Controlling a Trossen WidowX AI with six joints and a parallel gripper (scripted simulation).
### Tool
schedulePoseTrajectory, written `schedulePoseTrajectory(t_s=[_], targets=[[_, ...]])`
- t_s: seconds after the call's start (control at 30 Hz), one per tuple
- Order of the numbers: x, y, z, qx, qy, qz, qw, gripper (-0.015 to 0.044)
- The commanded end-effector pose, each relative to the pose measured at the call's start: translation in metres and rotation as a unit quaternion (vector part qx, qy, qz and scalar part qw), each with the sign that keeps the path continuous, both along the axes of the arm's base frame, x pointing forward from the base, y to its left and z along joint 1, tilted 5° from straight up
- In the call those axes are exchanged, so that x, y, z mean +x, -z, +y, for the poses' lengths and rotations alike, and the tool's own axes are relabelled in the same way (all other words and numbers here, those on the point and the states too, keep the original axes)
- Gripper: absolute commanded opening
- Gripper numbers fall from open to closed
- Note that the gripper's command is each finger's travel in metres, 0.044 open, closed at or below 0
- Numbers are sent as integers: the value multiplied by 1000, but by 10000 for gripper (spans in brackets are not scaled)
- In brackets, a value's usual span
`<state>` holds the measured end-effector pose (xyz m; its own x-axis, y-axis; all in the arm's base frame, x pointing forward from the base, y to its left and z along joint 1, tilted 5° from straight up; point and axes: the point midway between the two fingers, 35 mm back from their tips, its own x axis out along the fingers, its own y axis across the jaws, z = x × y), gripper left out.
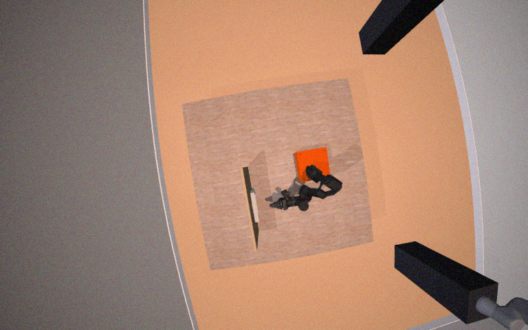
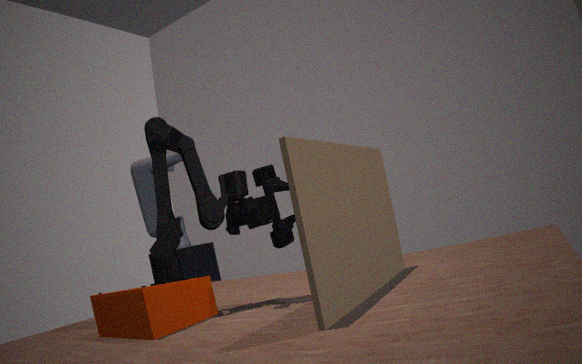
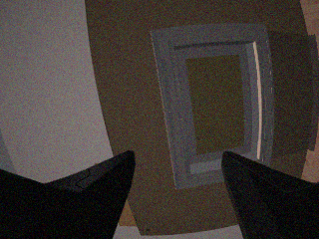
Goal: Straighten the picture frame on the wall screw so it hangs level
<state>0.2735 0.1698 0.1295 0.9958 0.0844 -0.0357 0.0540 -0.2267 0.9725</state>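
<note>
The picture frame (image 3: 215, 103) hangs on the upright wall panel (image 2: 343, 223), which stands on the desk (image 1: 272, 116). The gripper (image 3: 175, 186) points at the panel from the side of the orange base (image 1: 311, 163), its two dark fingers spread apart with nothing between them. The picture frame sits ahead of the gripper and apart from it, seen in the gap above the fingertips, its edges slightly tilted.
</note>
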Motion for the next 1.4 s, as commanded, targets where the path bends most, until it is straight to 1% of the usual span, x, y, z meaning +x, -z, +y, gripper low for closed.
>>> schedulePoseTrajectory(t_s=[0.0,0.23,0.43,0.5,1.37], targets=[[-3,-2,2,-1,-1,1,1000,260],[-51,-26,3,5,1,9,1000,260],[-90,-41,-11,7,3,6,1000,260],[-97,-43,-16,8,3,4,1000,260],[-98,-43,-16,8,3,4,1000,260]])
